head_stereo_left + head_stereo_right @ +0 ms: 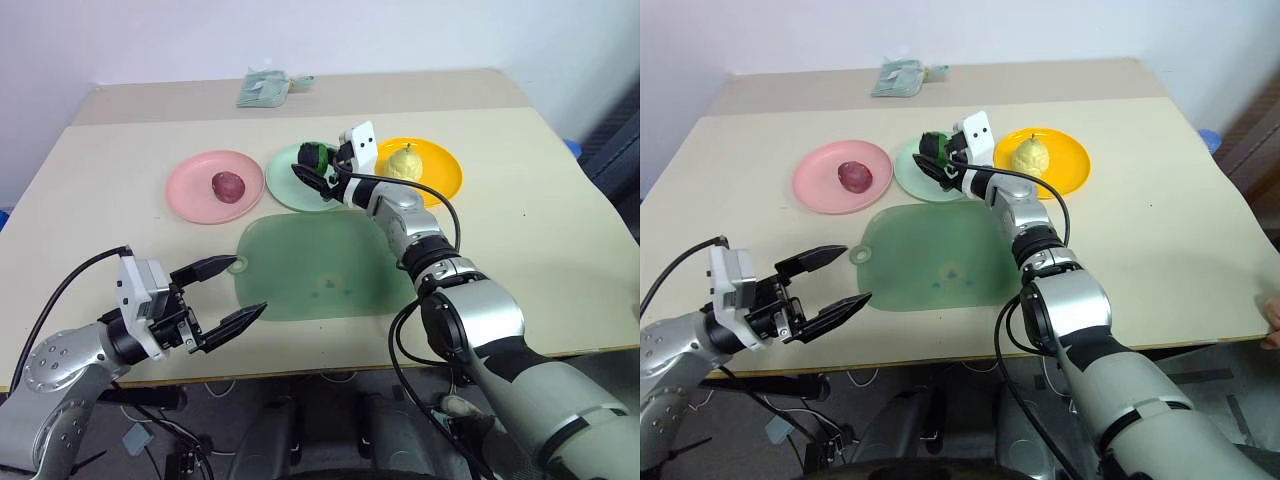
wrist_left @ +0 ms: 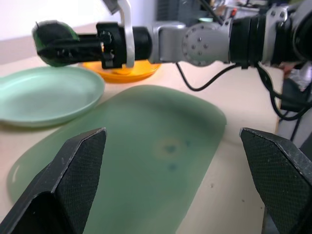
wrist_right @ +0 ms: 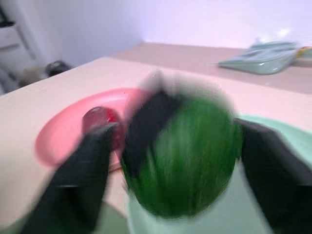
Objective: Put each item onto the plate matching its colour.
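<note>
1. Left gripper (image 1: 248, 285) closest in, hovering over front left edge of the beige rectangular table (image 1: 120, 150); both black fingers spread wide, nothing between them.
2. Translucent green rectangular cutting mat (image 1: 320, 270) flat near the front edge at table centre, just beside the left gripper tips; bare apart from a few faint marks.
3. Right gripper (image 1: 315, 172) reached out past the mat's far edge, above the mint green round shallow plastic plate (image 1: 283, 188).
4. Dark green-black toy food chunk (image 1: 316, 155) at the right gripper's tip, up off the green plate, not resting on it; badly blurred in right wrist view. Fingers clamped on the chunk.
5. Pink round shallow plastic plate (image 1: 192, 195) on the left of the green plate, rims near each other; dark red round toy fruit (image 1: 228, 185) sitting on it, right of plate centre.
6. Yellow-orange round shallow plastic plate (image 1: 447, 175) on the right of the green plate; pale yellow pear-like toy fruit (image 1: 404, 162) upright on it.
7. Pale green flat packet (image 1: 263, 88) near the back edge, well apart from the plates.
</note>
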### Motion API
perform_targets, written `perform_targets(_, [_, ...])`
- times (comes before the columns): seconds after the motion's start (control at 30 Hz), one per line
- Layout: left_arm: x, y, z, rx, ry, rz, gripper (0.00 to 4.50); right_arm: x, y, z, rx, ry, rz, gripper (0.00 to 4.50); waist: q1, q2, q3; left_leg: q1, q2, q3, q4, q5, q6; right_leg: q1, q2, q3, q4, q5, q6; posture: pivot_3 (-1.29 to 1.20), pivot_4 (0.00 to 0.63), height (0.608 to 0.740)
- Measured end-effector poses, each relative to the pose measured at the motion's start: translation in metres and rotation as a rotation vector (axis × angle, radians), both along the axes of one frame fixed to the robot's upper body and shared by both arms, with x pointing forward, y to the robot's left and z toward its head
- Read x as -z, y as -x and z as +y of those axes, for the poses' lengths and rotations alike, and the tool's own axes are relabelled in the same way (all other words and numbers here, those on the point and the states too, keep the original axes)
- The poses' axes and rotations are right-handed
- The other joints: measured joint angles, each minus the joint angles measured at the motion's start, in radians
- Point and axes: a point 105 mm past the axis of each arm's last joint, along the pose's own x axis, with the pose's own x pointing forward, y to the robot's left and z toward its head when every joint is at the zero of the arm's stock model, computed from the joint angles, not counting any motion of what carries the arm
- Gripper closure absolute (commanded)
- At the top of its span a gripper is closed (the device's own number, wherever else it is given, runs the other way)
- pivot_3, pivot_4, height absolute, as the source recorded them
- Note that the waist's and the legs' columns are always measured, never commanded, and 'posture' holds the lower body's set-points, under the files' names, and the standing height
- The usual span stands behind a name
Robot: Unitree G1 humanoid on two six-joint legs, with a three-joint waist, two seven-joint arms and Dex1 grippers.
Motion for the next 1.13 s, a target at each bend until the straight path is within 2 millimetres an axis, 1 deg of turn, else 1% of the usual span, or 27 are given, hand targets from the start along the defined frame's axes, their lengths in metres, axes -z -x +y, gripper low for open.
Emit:
perform_targets(0.1, [0.002, 0.002, 0.001, -0.053, 0.001, -0.001, 0.0, 0.0, -0.005, -0.008, 0.07, -0.007, -0.014, 0.05, 0.0, 0.0, 0.0, 0.0, 0.0, 0.0, 0.0, 0.0, 0.0, 0.0, 0.0, 0.0, 0.0, 0.0, 0.0, 0.0, 0.15, 0.74])
perform_targets(0.2, [0.004, -0.001, 0.004, -0.113, -0.014, -0.005, 0.0, -0.004, -0.004, -0.012, 0.062, -0.019, -0.036, 0.05, -0.001, 0.0, 0.0, 0.0, 0.0, 0.0, 0.0, 0.0, 0.0, 0.0, 0.001, 0.0, 0.0, 0.0, 0.0, 0.0, 0.15, 0.74])
perform_targets(0.27, [0.008, -0.005, 0.007, -0.165, -0.038, 0.004, 0.0, -0.008, -0.004, -0.022, 0.055, -0.017, -0.064, 0.05, 0.002, 0.0, 0.0, 0.0, 0.0, 0.0, 0.0, 0.0, 0.0, 0.0, 0.001, 0.0, 0.0, 0.0, 0.001, 0.0, 0.15, 0.74])
perform_targets(0.33, [0.011, -0.013, 0.012, -0.233, -0.064, 0.001, 0.0, -0.01, -0.001, -0.036, 0.042, -0.01, -0.108, 0.05, 0.007, 0.0, 0.0, 0.0, 0.0, 0.0, 0.001, 0.0, 0.001, 0.001, 0.002, 0.0, 0.0, 0.001, 0.002, 0.0, 0.15, 0.74])
perform_targets(0.37, [0.01, -0.019, 0.013, -0.265, -0.057, -0.01, 0.0, -0.01, 0.004, -0.046, 0.03, -0.009, -0.138, 0.05, 0.01, 0.0, 0.0, 0.0, 0.0, -0.001, 0.001, 0.0, 0.001, 0.002, 0.003, 0.0, 0.0, 0.001, 0.002, 0.0, 0.15, 0.74])
perform_targets(0.4, [0.011, -0.023, 0.014, -0.296, -0.043, -0.017, 0.0, -0.008, 0.01, -0.057, 0.017, -0.008, -0.159, 0.05, 0.011, 0.0, 0.0, 0.0, 0.0, -0.001, 0.001, 0.0, 0.001, 0.002, 0.003, 0.0, 0.0, 0.001, 0.002, 0.0, 0.15, 0.74])
perform_targets(0.43, [0.013, -0.026, 0.015, -0.308, -0.039, -0.015, 0.0, -0.003, 0.014, -0.063, 0.012, -0.004, -0.155, 0.05, 0.009, 0.0, 0.0, 0.0, 0.0, -0.001, 0.002, 0.0, 0.001, 0.002, 0.002, 0.0, 0.0, 0.001, 0.003, 0.0, 0.15, 0.74])
perform_targets(0.53, [0.015, -0.032, 0.017, -0.329, -0.024, -0.016, 0.0, 0.015, 0.04, -0.094, 0.014, 0.018, -0.133, 0.05, 0.008, 0.0, 0.0, 0.0, 0.0, -0.001, 0.0, -0.001, 0.001, 0.001, 0.001, 0.0, 0.0, 0.001, 0.003, 0.0, 0.15, 0.74])
perform_targets(0.6, [0.015, -0.037, 0.019, -0.329, -0.014, -0.017, 0.0, 0.028, 0.07, -0.112, 0.017, 0.054, -0.103, 0.05, 0.013, 0.0, 0.0, 0.0, 0.0, -0.001, 0.0, 0.0, 0.001, 0.0, 0.001, 0.0, 0.0, 0.001, 0.002, 0.0, 0.15, 0.74])
perform_targets(0.67, [0.017, -0.04, 0.02, -0.322, -0.003, -0.008, 0.0, 0.042, 0.095, -0.125, 0.028, 0.086, -0.043, 0.05, 0.01, 0.0, 0.0, 0.0, 0.0, 0.0, 0.001, -0.001, 0.001, 0.0, 0.0, 0.0, 0.001, 0.001, 0.002, 0.0, 0.15, 0.74])
perform_targets(0.73, [0.017, -0.041, 0.019, -0.298, 0.011, -0.002, 0.0, 0.047, 0.111, -0.133, 0.051, 0.105, -0.012, 0.05, 0.005, 0.0, 0.0, 0.0, 0.0, 0.0, 0.002, -0.001, 0.001, 0.001, 0.001, 0.002, 0.0, 0.0, 0.0, 0.0, 0.15, 0.74])
perform_targets(0.8, [0.017, -0.04, 0.019, -0.269, 0.027, -0.002, 0.0, 0.047, 0.128, -0.142, 0.092, 0.126, 0.0, 0.05, 0.008, 0.0, -0.001, 0.001, 0.001, 0.0, 0.002, -0.001, 0.001, 0.001, 0.001, 0.002, 0.0, -0.001, -0.001, 0.0, 0.15, 0.74])
perform_targets(0.9, [0.02, -0.037, 0.028, -0.272, 0.032, 0.004, 0.0, 0.051, 0.151, -0.161, 0.186, 0.167, 0.016, 0.05, 0.014, 0.0, -0.001, 0.0, 0.001, 0.0, 0.002, -0.001, 0.002, 0.001, 0.001, 0.002, -0.001, -0.001, -0.001, 0.0, 0.15, 0.74])
perform_targets(1.0, [0.024, -0.034, 0.039, -0.296, 0.029, 0.01, 0.0, 0.059, 0.169, -0.181, 0.264, 0.211, 0.054, 0.05, 0.022, 0.0, -0.001, 0.0, 0.0, 0.0, 0.003, -0.001, 0.003, 0.002, 0.0, 0.002, -0.002, -0.001, -0.001, 0.0, 0.15, 0.74])
perform_targets(1.07, [0.024, -0.034, 0.04, -0.292, 0.03, 0.008, 0.0, 0.06, 0.174, -0.191, 0.301, 0.228, 0.064, 0.05, 0.027, -0.001, -0.001, 0.0, 0.001, 0.0, 0.004, -0.001, 0.003, 0.003, 0.0, 0.002, -0.003, -0.001, -0.002, 0.0, 0.15, 0.74])
perform_targets(1.13, [0.024, -0.035, 0.039, -0.288, 0.032, 0.009, 0.0, 0.058, 0.175, -0.194, 0.311, 0.239, 0.059, 0.05, 0.029, -0.001, -0.001, 0.001, 0.001, 0.0, 0.005, -0.001, 0.003, 0.003, 0.0, 0.002, -0.003, -0.001, -0.002, 0.0, 0.15, 0.74])
